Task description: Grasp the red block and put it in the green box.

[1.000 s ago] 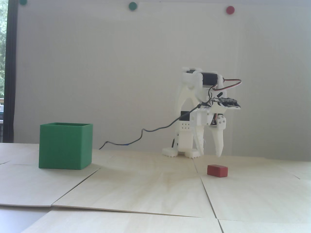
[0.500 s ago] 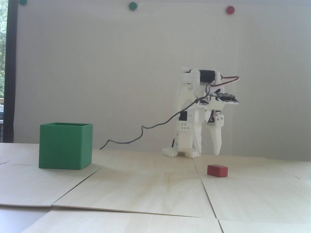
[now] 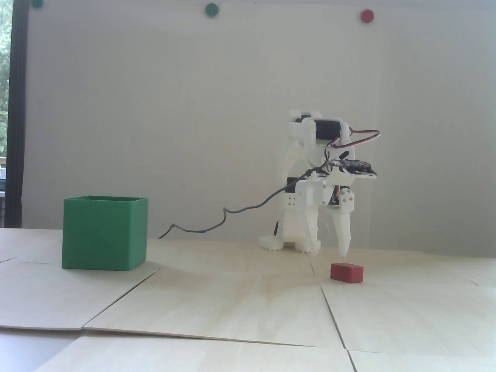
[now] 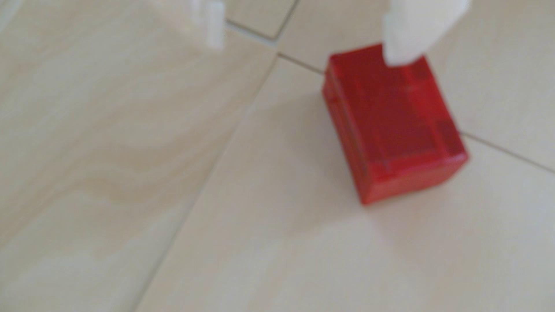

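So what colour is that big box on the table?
Green: the box shows only in the fixed view.

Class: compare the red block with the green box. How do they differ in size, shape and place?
The green box is far larger than the red block. The box is cube-shaped and tall; the block is a low brick. In the fixed view the box stands at left, the block at right below the open fingers. Both rest on the table.

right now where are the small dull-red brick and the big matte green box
small dull-red brick (image 3: 347,272), fixed view, on its front face
big matte green box (image 3: 99,232), fixed view, on its front wall
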Motion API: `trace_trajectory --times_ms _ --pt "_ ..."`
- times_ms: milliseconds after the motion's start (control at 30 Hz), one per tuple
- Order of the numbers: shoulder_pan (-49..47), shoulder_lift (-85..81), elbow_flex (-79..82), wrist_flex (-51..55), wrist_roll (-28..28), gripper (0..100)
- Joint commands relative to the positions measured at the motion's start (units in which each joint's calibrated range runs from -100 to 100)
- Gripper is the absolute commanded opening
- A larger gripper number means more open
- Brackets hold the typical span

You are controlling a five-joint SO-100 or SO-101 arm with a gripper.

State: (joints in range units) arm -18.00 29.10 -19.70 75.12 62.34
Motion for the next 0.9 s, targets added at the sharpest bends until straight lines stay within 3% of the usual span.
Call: trace_trajectory --times_ms 0,867 --pt "-1.2 -1.3 -5.1 1.0 2.4 19" --pt "1.6 3.9 -12.8 1.9 3.6 19"
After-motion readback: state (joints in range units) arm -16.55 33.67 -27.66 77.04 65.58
